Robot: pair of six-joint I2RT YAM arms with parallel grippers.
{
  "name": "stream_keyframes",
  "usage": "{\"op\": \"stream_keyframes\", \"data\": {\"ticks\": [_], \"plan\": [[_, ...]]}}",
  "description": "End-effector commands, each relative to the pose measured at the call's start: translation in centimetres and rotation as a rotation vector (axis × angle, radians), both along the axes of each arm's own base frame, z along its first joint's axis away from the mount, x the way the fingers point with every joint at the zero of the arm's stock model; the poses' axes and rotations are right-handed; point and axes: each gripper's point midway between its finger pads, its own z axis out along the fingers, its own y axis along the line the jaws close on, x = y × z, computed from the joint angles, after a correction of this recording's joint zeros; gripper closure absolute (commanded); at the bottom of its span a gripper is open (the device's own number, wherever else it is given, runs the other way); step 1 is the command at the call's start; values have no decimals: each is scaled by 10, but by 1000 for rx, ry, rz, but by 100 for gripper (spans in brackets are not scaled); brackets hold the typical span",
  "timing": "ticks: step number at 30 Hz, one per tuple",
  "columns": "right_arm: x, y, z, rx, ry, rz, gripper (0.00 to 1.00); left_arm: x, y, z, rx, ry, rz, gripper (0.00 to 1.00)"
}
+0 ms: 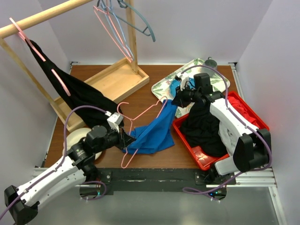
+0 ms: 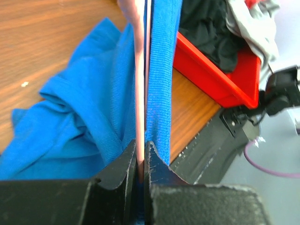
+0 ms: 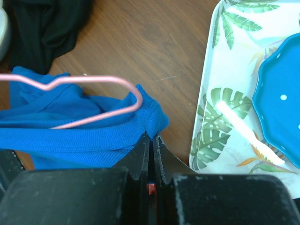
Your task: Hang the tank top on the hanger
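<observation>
Up above the table (image 1: 157, 74), the blue tank top (image 1: 152, 133) was held stretched between the two arms, just beside the red bin (image 1: 199, 158). The left gripper (image 2: 143, 149) was clamped tight on the wire of the pink hanger (image 3: 93, 78). The right gripper (image 3: 151, 137) was pinched closed on the tank top's hem.

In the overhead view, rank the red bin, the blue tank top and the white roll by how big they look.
1. red bin
2. tank top, though it is bunched up
3. white roll, partly covered
</observation>
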Motion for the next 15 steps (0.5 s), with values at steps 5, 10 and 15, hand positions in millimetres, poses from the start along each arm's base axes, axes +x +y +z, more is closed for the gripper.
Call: {"op": "stream_keyframes", "data": {"ticks": [5, 10, 15], "plan": [[24, -10, 54, 75, -125, -17, 100, -8, -8, 3, -14, -6, -79, 100], [28, -21, 55, 75, -135, -52, 100, -4, -7, -2, 19, 12, -59, 100], [30, -24, 56, 76, -134, -66, 100, -6, -8, -6, 32, 26, -74, 100]]}}
